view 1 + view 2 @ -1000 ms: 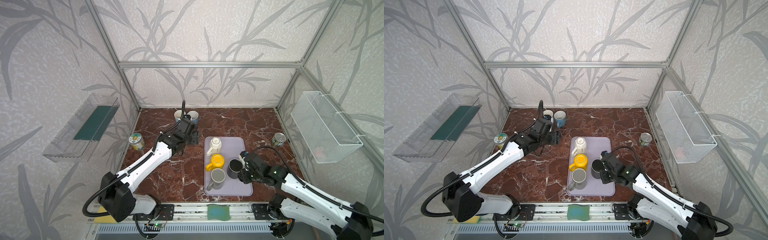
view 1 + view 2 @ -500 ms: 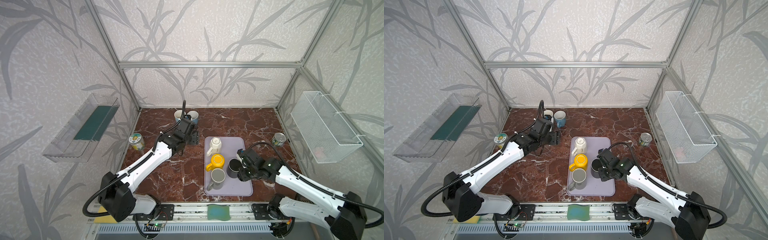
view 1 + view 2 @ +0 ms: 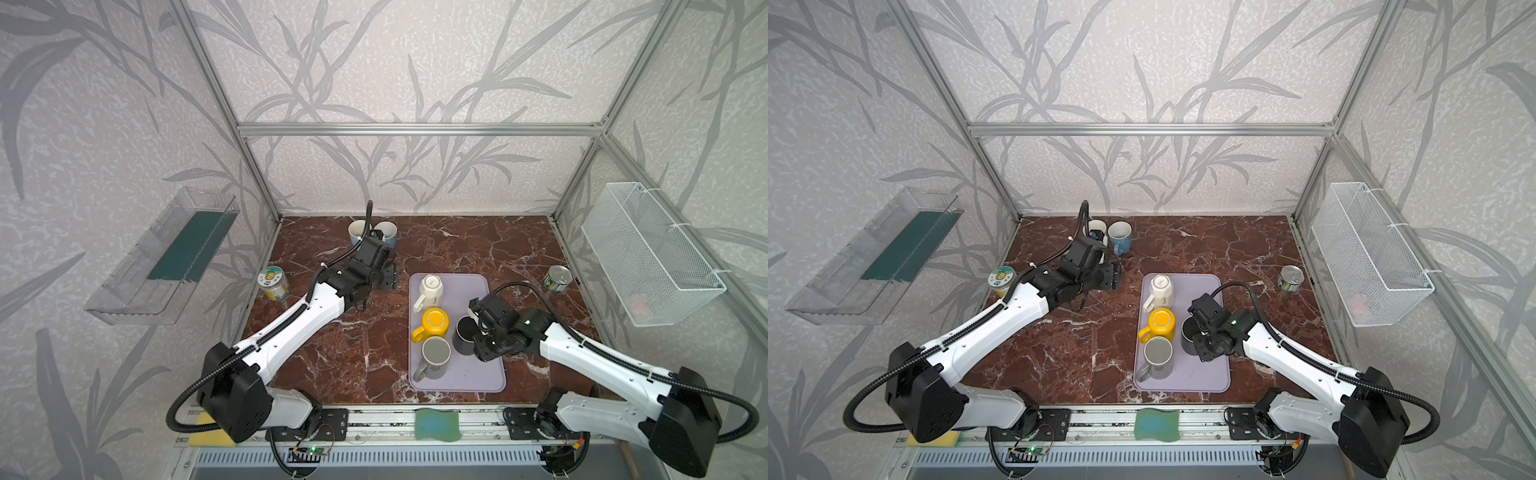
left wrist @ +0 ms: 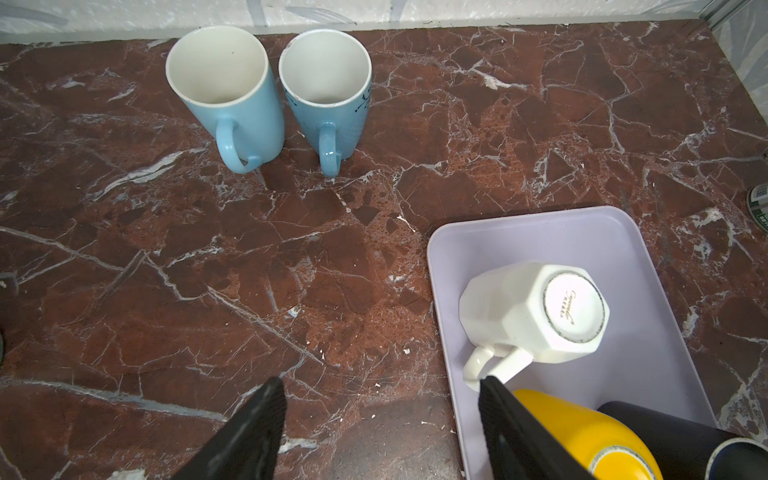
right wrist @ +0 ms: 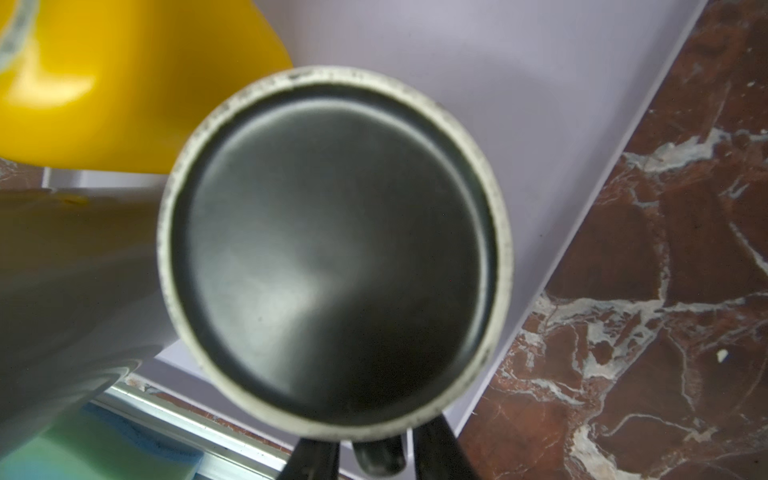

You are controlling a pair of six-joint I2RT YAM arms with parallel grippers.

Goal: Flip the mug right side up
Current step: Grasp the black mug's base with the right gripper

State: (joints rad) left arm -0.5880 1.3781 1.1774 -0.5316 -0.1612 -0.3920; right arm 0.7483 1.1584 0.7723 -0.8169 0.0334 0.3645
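Observation:
A dark mug is base up on the right side of the lilac tray. In the right wrist view its dark base with a pale ring fills the middle. My right gripper is still part open around the mug's handle, one finger on each side. Whether the mug rests on the tray or hangs just above it I cannot tell. My left gripper hovers open over the marble left of the tray, with nothing in it.
On the tray are also an upside-down white mug, yellow mug and grey mug, close beside the dark one. Two upright blue mugs stand at the back. A jar sits left, a can right.
My right arm's wrist has shifted a little toward the back at the dark mug, and its fingers have closed slightly around the handle. The left arm has not moved.

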